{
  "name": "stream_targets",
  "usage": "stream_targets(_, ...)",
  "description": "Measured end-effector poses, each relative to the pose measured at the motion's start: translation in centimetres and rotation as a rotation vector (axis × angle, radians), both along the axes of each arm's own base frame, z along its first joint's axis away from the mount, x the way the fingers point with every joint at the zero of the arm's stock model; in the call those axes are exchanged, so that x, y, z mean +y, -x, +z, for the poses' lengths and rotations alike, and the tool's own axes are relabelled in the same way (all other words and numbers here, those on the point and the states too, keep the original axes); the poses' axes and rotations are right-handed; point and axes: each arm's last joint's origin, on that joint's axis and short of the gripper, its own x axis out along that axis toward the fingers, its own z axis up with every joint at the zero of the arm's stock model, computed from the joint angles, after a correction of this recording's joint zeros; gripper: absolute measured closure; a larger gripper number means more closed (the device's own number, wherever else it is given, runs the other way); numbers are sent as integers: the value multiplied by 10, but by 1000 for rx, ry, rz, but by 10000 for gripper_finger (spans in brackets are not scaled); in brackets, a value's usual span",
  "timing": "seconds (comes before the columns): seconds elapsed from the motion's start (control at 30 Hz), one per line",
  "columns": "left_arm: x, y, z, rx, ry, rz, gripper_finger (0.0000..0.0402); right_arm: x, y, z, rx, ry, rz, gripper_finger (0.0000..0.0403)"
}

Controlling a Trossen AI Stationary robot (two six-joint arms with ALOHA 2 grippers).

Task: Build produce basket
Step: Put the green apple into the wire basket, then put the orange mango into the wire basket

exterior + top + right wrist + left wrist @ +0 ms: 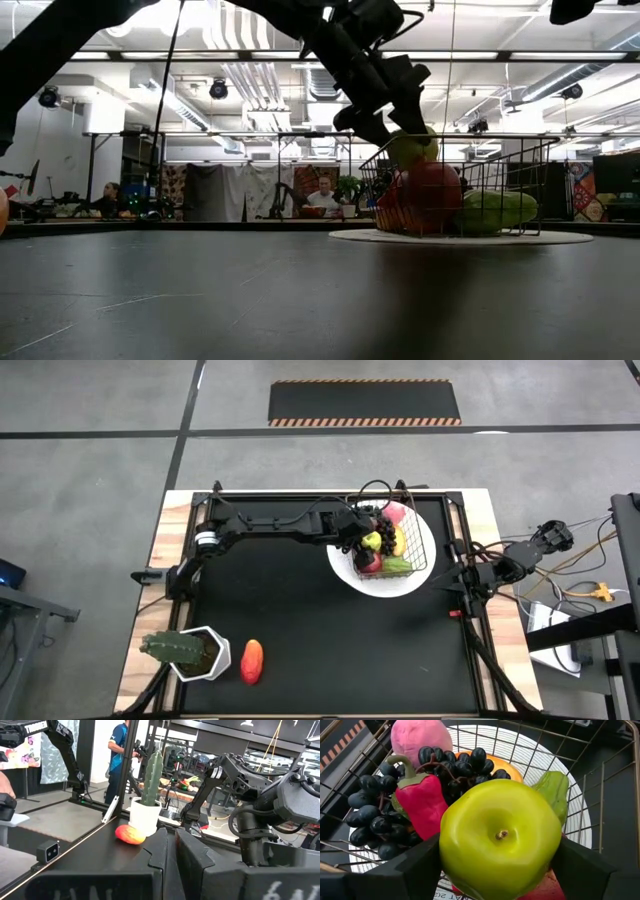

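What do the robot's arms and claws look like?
Both arms are dark, almost black, and built from jointed tube-like pieces. The left arm has a pale silver ring near its shoulder joint, and black cables loop beside it. Each gripper ends in two flat, blocky black fingers.

A green cactus (165,647) in a white pot (212,657) stands near the table's (300,640) corner.
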Motion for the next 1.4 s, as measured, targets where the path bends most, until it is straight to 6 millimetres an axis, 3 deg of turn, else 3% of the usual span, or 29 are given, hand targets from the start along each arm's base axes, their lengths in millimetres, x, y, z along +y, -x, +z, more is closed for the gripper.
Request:
stream_targets(0.37,0,0,0,0,-4,-3,37,0,0,0,0,0,0,376)
stream_targets(0.57,0,0,2,5,-27,-26,25,0,0,-1,6,3,0,376)
stream_targets(0.7,0,2,10,-7,-53,-47,25,0,0,-1,6,3,0,376)
stream_targets(0.93,-8,17,45,-69,-80,-69,25,0,0,-1,8,4,-1,376)
stream_targets(1.07,-30,30,73,-111,-87,-112,24,-1,0,-1,9,3,-38,376)
stream_targets(1.2,-72,44,92,-117,-76,-200,24,-3,-1,-1,10,2,-104,376)
stream_targets(1.4,-146,71,90,47,-11,-298,24,-3,-1,0,6,-27,-101,376)
